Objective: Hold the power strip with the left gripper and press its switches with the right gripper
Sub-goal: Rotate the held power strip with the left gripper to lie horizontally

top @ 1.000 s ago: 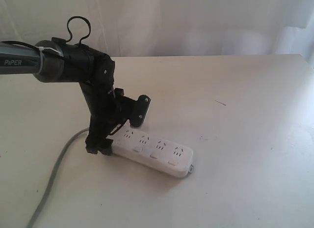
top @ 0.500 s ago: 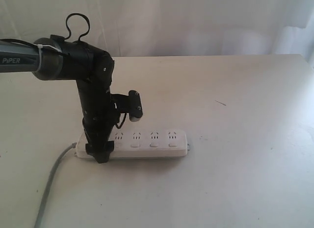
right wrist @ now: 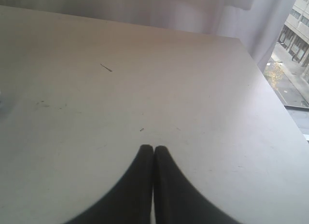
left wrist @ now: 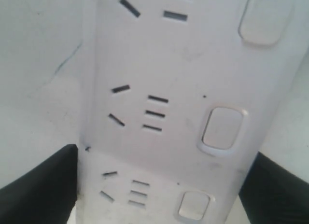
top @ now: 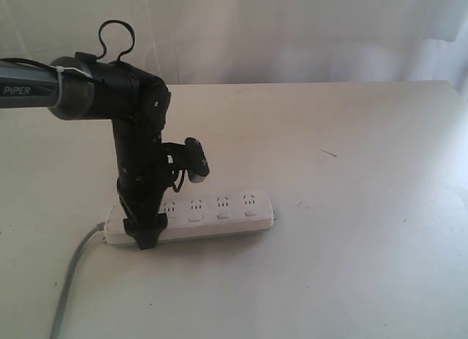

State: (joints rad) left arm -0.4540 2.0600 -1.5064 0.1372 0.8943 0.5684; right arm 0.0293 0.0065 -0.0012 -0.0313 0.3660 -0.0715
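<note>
The white power strip (top: 219,211) lies flat on the table, its grey cord (top: 73,280) trailing off its left end. My left gripper (top: 142,233) points down over that left end, shut on the power strip with a black finger on each long side. In the left wrist view the strip (left wrist: 159,64) fills the frame between the two fingertips (left wrist: 43,185), and my left gripper (left wrist: 161,185) straddles it. Three of the switches (left wrist: 222,129) show there, untouched. My right gripper (right wrist: 153,149) is shut on nothing, over bare table, and is out of the exterior view.
The pale table (top: 365,171) stretches to the right of the strip. A white curtain (top: 292,32) hangs behind it. In the right wrist view the table's far right edge meets a window (right wrist: 294,21).
The power strip, held by my left gripper, has swung from a diagonal to lie nearly parallel with the table's front edge and shifted slightly left. The left wrist turned with it.
</note>
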